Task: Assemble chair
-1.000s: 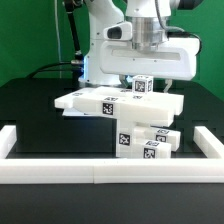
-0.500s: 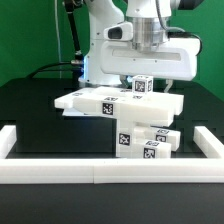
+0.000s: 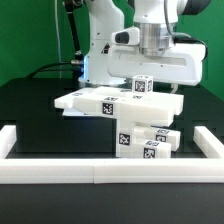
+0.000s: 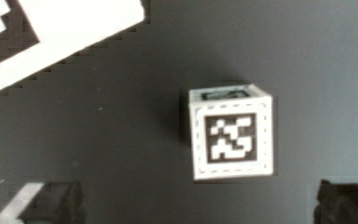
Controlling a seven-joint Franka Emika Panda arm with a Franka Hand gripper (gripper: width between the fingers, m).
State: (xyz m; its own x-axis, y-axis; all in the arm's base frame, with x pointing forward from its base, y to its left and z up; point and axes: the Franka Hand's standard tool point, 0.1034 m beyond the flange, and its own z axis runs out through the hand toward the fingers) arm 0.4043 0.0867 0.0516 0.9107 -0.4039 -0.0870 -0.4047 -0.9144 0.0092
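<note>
The chair parts sit clustered at the centre of the exterior view on the black table. A flat white slab lies across the top of the pile, and a small tagged cube stands upright on it near the frame's middle. Below, toward the lower right, tagged leg blocks are stacked against each other, just behind the white border rail. The arm's white body hangs behind the cube. In the wrist view another tagged cube shows mid-frame, and the pincer is released — its two fingers stand wide apart, clear of the cube.
</note>
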